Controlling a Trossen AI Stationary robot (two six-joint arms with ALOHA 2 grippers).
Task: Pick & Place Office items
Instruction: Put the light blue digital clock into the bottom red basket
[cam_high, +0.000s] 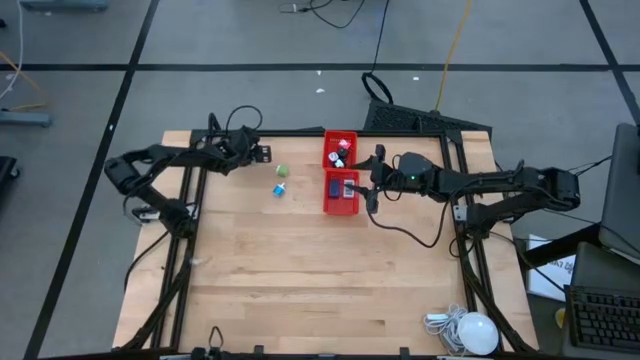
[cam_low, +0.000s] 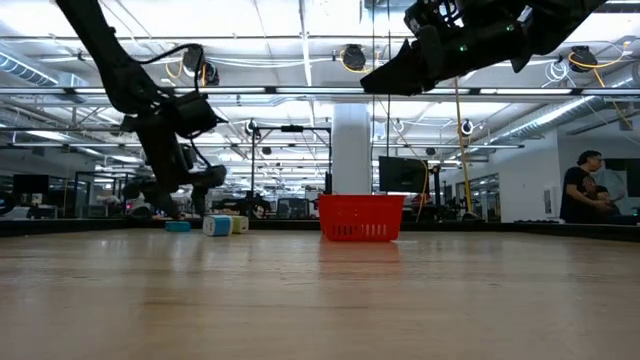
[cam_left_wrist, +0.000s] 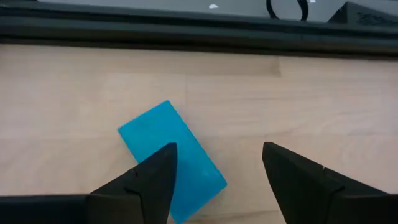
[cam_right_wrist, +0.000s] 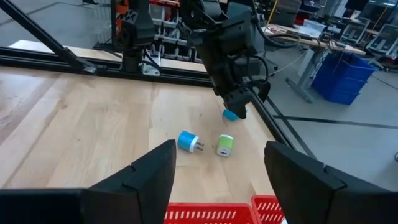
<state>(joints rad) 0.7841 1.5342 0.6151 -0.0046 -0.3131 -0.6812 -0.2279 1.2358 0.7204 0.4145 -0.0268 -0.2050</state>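
Observation:
A light blue flat piece (cam_left_wrist: 168, 149) lies on the table near its far left edge. My left gripper (cam_left_wrist: 217, 152) is open just above it, one finger over the piece's near end; it also shows in the high view (cam_high: 258, 153). A green-and-white piece (cam_high: 282, 172) and a blue-and-white piece (cam_high: 280, 189) lie on the wood left of the red tray (cam_high: 352, 206), which holds several small pieces. My right gripper (cam_right_wrist: 221, 149) is open and empty, raised above the tray's right side (cam_high: 370, 185).
A white round lamp-like thing with a cord (cam_high: 470, 330) lies at the near right corner. Black frame rails (cam_high: 300, 131) run along the table's far and side edges. A person (cam_low: 585, 190) sits in the room behind.

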